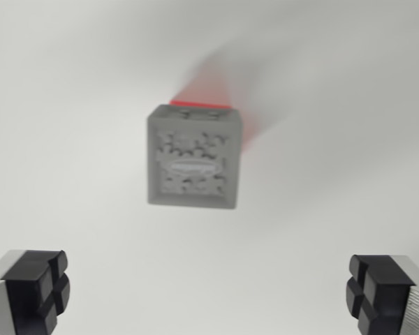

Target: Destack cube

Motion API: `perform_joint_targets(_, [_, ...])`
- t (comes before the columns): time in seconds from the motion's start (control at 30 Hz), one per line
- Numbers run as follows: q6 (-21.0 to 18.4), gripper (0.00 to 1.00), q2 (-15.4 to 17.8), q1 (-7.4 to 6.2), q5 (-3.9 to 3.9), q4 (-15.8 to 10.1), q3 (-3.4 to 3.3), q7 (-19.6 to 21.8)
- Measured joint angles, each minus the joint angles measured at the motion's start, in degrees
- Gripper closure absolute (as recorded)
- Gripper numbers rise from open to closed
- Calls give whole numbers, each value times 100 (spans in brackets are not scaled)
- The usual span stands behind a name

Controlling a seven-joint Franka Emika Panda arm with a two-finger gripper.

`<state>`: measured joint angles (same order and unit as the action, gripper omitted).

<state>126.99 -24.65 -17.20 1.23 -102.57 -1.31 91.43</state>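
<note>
At the wrist view's left, well below and to the left of the grey cube [194,156], one black rubber pad of the hand [209,292] shows in the bottom corner, its face cut by a cross-shaped groove. The hand stands wide open, holding nothing, and the gap between its two fingers is far broader than the cube. The grey cube sits near the middle of the picture on the pale worktop [70,105], stacked on a red cube [202,104] — only a thin red strip shows past the grey cube's far edge, with a reddish glow on the worktop beyond it. Since the cube lies above the line between the pads, the hand seems to be in the approach, and the cube is not yet between the fingers. To do this well, I judge the hand should first centre over the grey cube, square its pads to two opposite side faces, then descend only as far as the upper block, so that closing grips the grey cube alone and leaves the red one undisturbed. The grey cube's top carries a raised relief with an oval badge in the middle; whatever is written there is too blurred to read. At the right, below the cube, the second pad shows — same grooved black rubber on a ribbed metal finger.
</note>
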Motion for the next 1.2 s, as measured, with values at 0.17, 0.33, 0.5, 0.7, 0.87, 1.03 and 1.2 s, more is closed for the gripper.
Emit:
perform_joint_targets(0.17, [50,0,-184,-130,-2,134,-4,264])
perform_joint_targets(0.33, [265,0,-346,-140,-2,91,-24,282])
perform_joint_targets(0.5, [491,0,-547,-139,-2,49,-32,282])
perform_joint_targets(0.7, [728,0,-753,-139,-2,29,-32,282])
perform_joint_targets(0.87, [933,0,-959,-139,-2,26,-30,281])
perform_joint_targets(1.03, [1087,0,-1114,-139,-1,26,-28,281])
perform_joint_targets(1.2, [1205,0,-1238,-139,0,31,-27,281])
